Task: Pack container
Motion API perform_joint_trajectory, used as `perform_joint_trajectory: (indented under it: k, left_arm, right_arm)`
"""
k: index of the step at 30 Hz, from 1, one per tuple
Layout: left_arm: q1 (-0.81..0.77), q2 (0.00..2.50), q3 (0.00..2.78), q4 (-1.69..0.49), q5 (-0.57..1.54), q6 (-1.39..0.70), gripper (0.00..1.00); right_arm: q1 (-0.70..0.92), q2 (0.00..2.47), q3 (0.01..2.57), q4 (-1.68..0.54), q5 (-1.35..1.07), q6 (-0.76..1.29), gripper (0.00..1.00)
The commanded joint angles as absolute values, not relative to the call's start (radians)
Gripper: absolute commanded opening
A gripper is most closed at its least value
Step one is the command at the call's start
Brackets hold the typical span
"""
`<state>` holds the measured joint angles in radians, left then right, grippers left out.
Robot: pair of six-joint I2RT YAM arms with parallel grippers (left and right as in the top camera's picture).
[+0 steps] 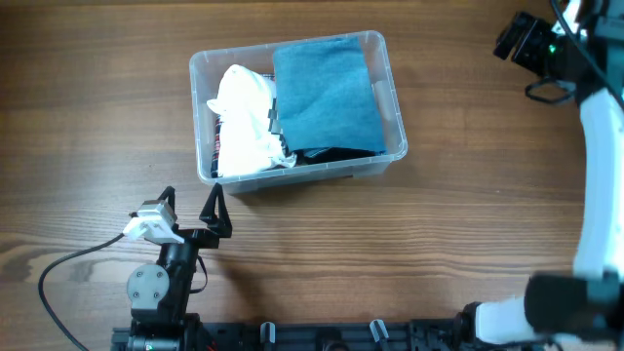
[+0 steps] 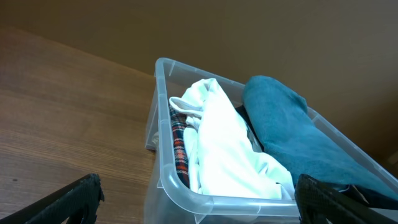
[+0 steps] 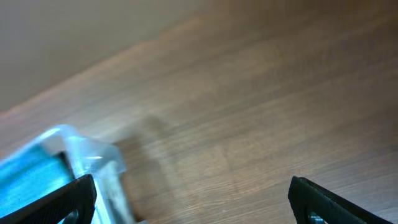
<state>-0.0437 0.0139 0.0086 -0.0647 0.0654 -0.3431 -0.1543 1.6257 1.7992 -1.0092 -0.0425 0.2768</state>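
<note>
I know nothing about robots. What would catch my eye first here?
A clear container sits mid-table, stuffed with a folded teal cloth on its right side and a crumpled white garment on its left. Below it in the overhead view, the left end effector stands open and empty, pointing at it.

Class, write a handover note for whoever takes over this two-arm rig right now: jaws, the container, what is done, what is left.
Left gripper: jaws open, empty, near the container, at its front wall.
Right gripper: jaws open, empty, over the table to its right.
Contents: teal cloth, white cloth, plaid cloth.
Done: cloths packed. Left: probably nothing; no further item in view.
</note>
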Motion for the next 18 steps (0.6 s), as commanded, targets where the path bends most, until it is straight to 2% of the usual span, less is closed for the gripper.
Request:
perform_joint_trajectory:
  k: [1, 6, 9, 14, 18]
  left_arm:
    - [-0.037, 0.007, 0.006, -0.073, 0.055, -0.345, 1.0]
    - [-0.037, 0.007, 0.006, -0.073, 0.055, -0.345, 1.0]
    - [-0.037, 0.007, 0.006, -0.073, 0.055, -0.345, 1.0]
    - [-0.037, 0.007, 0.006, -0.073, 0.055, -0.345, 1.0]
    - [-0.037, 0.007, 0.006, -0.073, 0.055, -0.345, 1.0]
  right_arm:
    - [-0.102, 1.419, 1.763, -1.007, -0.012, 0.284, 1.0]
    - [-0.066, 1.143, 1.557, -0.917, 0.056, 0.231, 1.0]
    - [-0.066, 0.978, 1.345, -0.725, -0.01, 0.183, 1.0]
    - [-0.066, 0.722, 0.967, -0.367, -0.254, -0.072, 1.0]
    - [-0.066, 0.545, 0.703, -0.118, -0.327, -0.124, 1.0]
